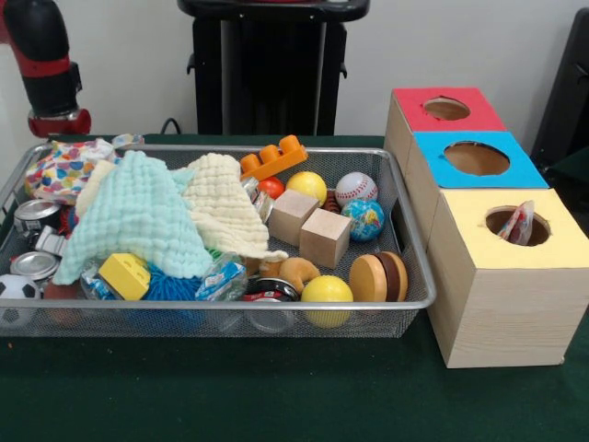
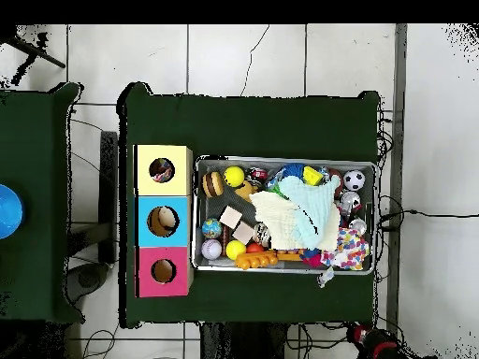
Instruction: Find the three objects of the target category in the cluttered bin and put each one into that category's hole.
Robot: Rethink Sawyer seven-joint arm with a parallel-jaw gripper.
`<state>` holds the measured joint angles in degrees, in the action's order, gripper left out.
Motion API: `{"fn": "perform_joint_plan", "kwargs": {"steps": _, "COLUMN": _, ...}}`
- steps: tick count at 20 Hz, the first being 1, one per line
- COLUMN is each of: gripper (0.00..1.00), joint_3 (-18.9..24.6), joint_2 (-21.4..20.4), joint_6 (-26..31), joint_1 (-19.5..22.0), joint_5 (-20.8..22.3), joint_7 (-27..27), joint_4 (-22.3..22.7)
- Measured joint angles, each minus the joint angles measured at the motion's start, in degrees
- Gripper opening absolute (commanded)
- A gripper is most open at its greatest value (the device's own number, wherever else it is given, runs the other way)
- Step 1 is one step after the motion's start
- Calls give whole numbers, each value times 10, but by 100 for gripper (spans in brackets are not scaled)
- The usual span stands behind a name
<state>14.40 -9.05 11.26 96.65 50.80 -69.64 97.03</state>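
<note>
The wire-mesh bin (image 1: 276, 305) (image 2: 281, 160) stands on the green table, full of clutter. One spotted white cloth (image 1: 60, 171) (image 2: 350, 249) lies bunched in a corner of the bin, at its far left in the front view, part of it draped over the rim. A clear, red-marked plastic wrapper sticks out of the hole (image 1: 500, 221) in the yellow-topped box (image 1: 515, 276) (image 2: 162, 150). I see no second spotted cloth. Only a red and black arm segment (image 1: 46, 64) (image 2: 374, 342) shows, drawn back beyond the bin; the gripper is out of view.
A mint-green cloth (image 1: 138, 216) and a cream cloth (image 1: 221, 203) cover the bin's middle. Around them lie wooden blocks (image 1: 308, 226), balls, cans, an orange brick (image 1: 273, 158) and a yellow brick. The blue-topped box (image 1: 474, 175) and the red-topped box (image 1: 446, 120) stand behind the yellow one.
</note>
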Motion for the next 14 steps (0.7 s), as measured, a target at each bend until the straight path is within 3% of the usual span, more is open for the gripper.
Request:
{"fn": "perform_joint_plan", "kwargs": {"steps": 9, "gripper": 100, "joint_3": 1, "joint_2": 32, "joint_6": 6, "joint_1": -7, "joint_5": 15, "joint_7": 0, "joint_4": -30}}
{"fn": "perform_joint_plan", "kwargs": {"steps": 13, "gripper": 100, "joint_3": -9, "joint_2": -7, "joint_6": 9, "joint_1": -44, "joint_5": 19, "joint_7": 0, "joint_4": -18}}
{"fn": "perform_joint_plan", "kwargs": {"steps": 14, "gripper": 100, "joint_3": -17, "joint_2": -39, "joint_6": 9, "joint_1": -66, "joint_5": 19, "joint_7": 0, "joint_4": -5}}
